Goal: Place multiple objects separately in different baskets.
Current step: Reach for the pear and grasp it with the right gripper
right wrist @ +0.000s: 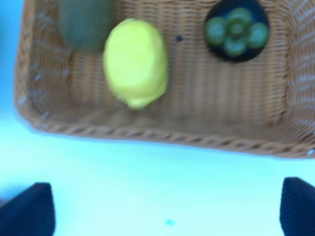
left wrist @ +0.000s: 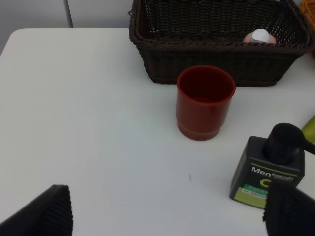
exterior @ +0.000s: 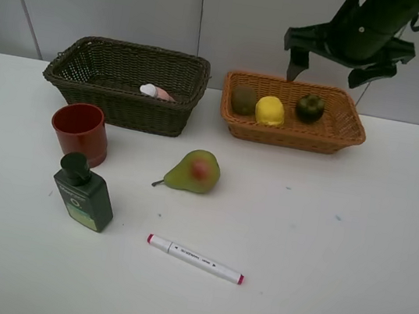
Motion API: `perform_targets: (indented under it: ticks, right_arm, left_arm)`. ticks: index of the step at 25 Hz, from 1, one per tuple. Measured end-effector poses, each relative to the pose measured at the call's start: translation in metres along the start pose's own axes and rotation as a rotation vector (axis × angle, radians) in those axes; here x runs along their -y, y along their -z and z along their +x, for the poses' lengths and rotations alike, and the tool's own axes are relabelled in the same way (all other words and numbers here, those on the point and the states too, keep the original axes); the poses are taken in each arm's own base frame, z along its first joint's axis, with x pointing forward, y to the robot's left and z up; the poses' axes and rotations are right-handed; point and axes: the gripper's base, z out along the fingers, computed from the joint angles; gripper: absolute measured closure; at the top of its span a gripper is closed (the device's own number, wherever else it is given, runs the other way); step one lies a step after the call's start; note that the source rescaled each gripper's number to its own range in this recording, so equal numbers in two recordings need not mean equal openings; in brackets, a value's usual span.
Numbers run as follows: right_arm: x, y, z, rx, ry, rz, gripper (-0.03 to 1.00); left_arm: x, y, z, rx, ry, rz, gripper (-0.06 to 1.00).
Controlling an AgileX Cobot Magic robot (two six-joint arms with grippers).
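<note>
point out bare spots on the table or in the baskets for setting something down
Widest free patch: table right of the pear and marker, in front of the orange basket. The dark basket is bare left of the pink bottle. Crowded: around red cup and green bottle.

I saw free table (exterior: 352, 257) at the right; at the left, the red cup (exterior: 80, 132) and green bottle (exterior: 84, 193) stood close together, 2 obstacles before the dark basket (exterior: 122, 108).
</note>
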Motion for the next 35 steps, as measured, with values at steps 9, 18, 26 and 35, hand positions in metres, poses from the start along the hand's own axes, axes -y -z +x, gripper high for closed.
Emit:
perform_targets:
  ticks: [9,18,26,35]
  right_arm:
    - [-0.058,0.023,0.022,-0.056,0.164,-0.163,-0.03]
    - [-0.115,0.025,0.049,-0.092,0.360,-0.241,-0.03]
    - [-0.139,-0.004,0.064,-0.122,0.758,-0.266,-0.03]
    - [-0.151,-0.027,0.063,0.010,1.255,-0.306,-0.03]
  left_arm:
    - [0.000,0.000,0.000,0.000,0.000,0.000,-0.06]
    - [0.000,0.000,0.000,0.000,0.000,0.000,-0.06]
    - [0.000,0.000,0.000,0.000,0.000,0.000,-0.06]
    - [0.000,0.000,0.000,0.000,0.000,0.000,-0.06]
